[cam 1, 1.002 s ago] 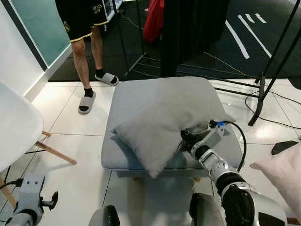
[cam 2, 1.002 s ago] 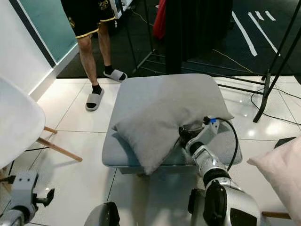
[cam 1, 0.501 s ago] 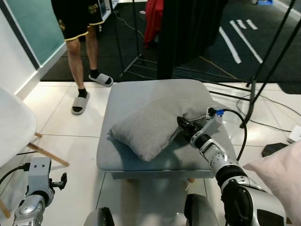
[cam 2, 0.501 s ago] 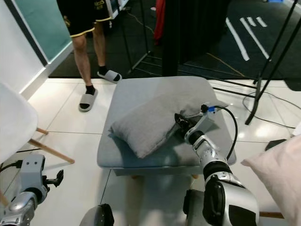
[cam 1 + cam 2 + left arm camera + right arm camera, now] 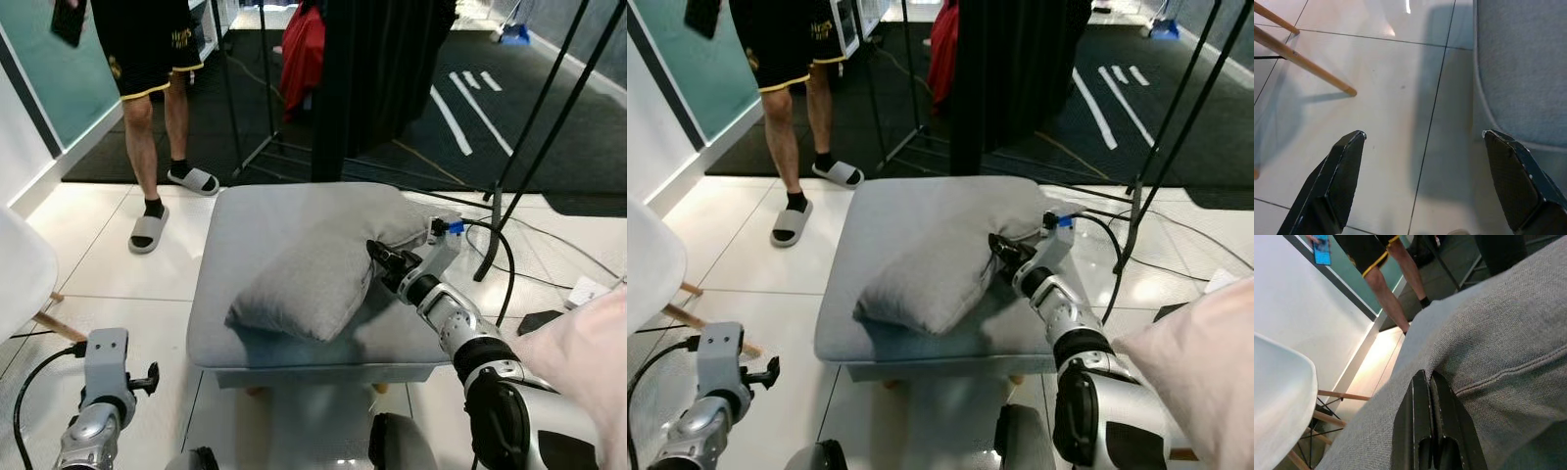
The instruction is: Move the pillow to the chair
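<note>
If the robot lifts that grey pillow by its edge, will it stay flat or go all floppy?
Probably floppy: the grey pillow already bunches where the right gripper pinches its edge, and it slumps on the ottoman. It looks plump and soft, so likely light. The woven cloth seems grippy in the shut fingers, so slipping seems unlikely.

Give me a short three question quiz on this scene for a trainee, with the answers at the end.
1. True or false: the right gripper is shut on an edge of the grey fabric pillow.
2. What does the pillow lie on? A) white tiled floor B) grey square padded ottoman C) white chair
3. Fill in: the left gripper hangs low beside the ottoman with its fingers ____.

Key:
1. True
2. B, the grey square padded ottoman
3. open
</note>
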Controlling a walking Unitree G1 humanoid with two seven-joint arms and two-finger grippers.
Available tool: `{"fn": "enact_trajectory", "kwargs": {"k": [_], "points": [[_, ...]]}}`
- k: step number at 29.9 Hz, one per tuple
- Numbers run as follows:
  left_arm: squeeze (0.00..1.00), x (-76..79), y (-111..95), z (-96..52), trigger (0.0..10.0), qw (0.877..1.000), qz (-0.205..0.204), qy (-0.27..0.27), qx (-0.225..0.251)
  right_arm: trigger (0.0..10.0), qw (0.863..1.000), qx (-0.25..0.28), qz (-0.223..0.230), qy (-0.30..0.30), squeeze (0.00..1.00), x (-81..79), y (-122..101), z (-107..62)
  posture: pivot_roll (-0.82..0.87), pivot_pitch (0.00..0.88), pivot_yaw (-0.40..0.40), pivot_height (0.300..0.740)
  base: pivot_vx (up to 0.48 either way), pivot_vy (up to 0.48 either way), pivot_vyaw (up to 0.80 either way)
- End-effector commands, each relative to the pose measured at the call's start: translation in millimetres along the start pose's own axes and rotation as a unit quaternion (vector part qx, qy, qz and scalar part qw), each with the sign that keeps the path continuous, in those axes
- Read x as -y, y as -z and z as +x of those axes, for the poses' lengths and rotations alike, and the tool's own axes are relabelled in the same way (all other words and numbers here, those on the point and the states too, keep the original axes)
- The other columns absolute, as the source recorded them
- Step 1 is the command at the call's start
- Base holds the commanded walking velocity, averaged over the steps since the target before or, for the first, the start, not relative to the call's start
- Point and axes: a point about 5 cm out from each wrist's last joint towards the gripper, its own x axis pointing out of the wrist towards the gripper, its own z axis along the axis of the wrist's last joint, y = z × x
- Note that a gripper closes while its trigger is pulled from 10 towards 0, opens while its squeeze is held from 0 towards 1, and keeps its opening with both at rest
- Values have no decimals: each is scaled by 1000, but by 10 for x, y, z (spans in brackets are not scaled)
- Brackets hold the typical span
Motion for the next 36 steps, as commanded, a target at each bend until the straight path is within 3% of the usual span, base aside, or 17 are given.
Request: {"fn": "enact_trajectory", "kwargs": {"k": [1, 14, 22, 26, 36], "points": [[0, 15, 96, -18, 10000, 1000, -19, -8, -23, 0, 999, 12, -15, -29, 0, -73, -145, 47, -123, 30, -30, 464, 0, 0, 0], [0, 27, 95, -13, 10000, 999, -22, -8, -25, 0, 999, 11, -17, -35, 0, -82, -161, 50, -130, 32, -32, 474, 0, 0, 0], [0, 119, 150, -15, 10000, 999, -29, 4, -41, 0, 999, -15, -23, -27, 0, -35, -20, 4, -138, 41, -30, 504, -78, 0, 0], [0, 134, 172, -20, 10000, 998, -28, 6, -47, 0, 999, -19, -24, -20, 0, -14, -1, -8, -139, 35, -32, 514, -396, 0, 0], [0, 127, 239, -49, 10000, 998, -36, 4, -53, 0, 999, -17, -27, -13, 0, 5, -37, -15, -143, 35, -26, 554, 0, 0, 0]]}}
